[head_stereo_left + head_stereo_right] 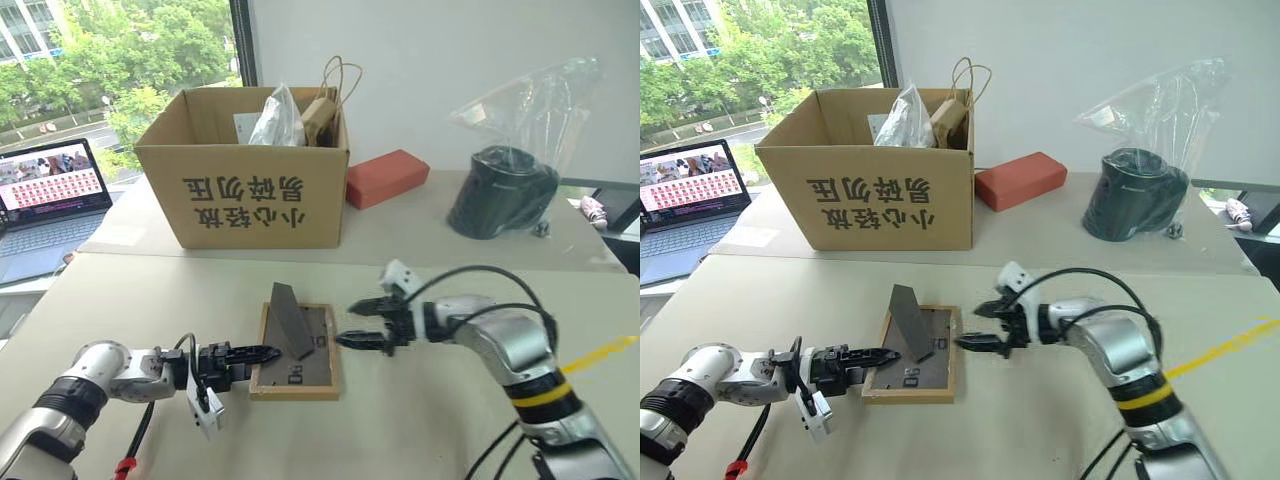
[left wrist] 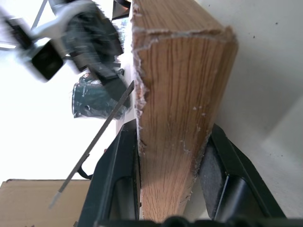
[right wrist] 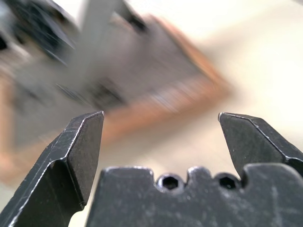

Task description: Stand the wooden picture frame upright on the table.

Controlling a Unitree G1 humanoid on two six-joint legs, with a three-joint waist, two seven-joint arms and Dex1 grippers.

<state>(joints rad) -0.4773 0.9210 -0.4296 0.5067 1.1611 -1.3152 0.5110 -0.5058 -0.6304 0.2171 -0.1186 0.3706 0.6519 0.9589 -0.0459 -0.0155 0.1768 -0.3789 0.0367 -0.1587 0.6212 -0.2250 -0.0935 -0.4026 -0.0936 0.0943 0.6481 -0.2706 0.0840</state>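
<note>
Picture frame face down on the counter, stand folded out

Head view: the wooden picture frame lies on the counter; the cardboard box behind holds bags. Left wrist view: the left gripper fingers clamp the frame's edge. Right wrist view: the right gripper fingers gape wide beside it.

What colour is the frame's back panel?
Dark grey, with a light-wood border; the frame shows best in the left eye view.
</note>
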